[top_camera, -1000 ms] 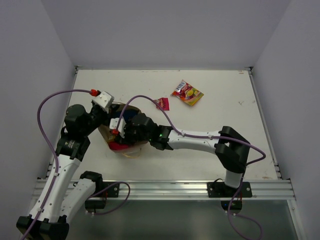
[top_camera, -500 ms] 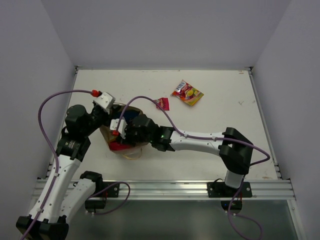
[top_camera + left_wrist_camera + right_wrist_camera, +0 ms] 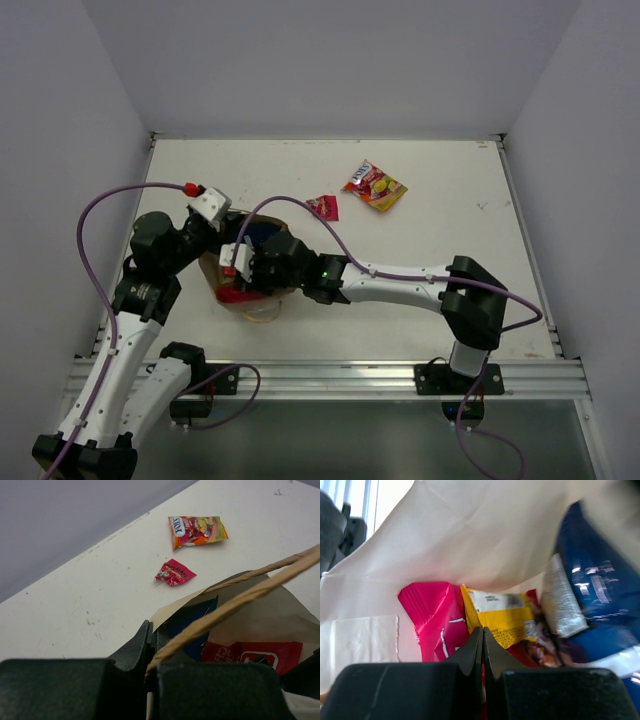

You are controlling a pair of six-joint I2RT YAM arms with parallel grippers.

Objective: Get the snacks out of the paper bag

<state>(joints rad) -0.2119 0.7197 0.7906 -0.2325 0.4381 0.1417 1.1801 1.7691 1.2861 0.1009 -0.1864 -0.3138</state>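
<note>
inside paper bag (image 3: 470,540), right end effector (image 3: 482,630) closed against slim yellow bar (image 3: 502,615); left end effector (image 3: 151,630) clamps handle (image 3: 240,600).

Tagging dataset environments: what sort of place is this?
Probably a lab robot cell: bare white table boxed in by plain walls, left arm and right arm bolted to an aluminium rail at its near edge.

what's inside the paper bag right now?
Visible inside the paper bag: pink bag, yellow bar, blue chip bag. Anything beneath them is covered, and the bag's bottom is out of sight.
</note>
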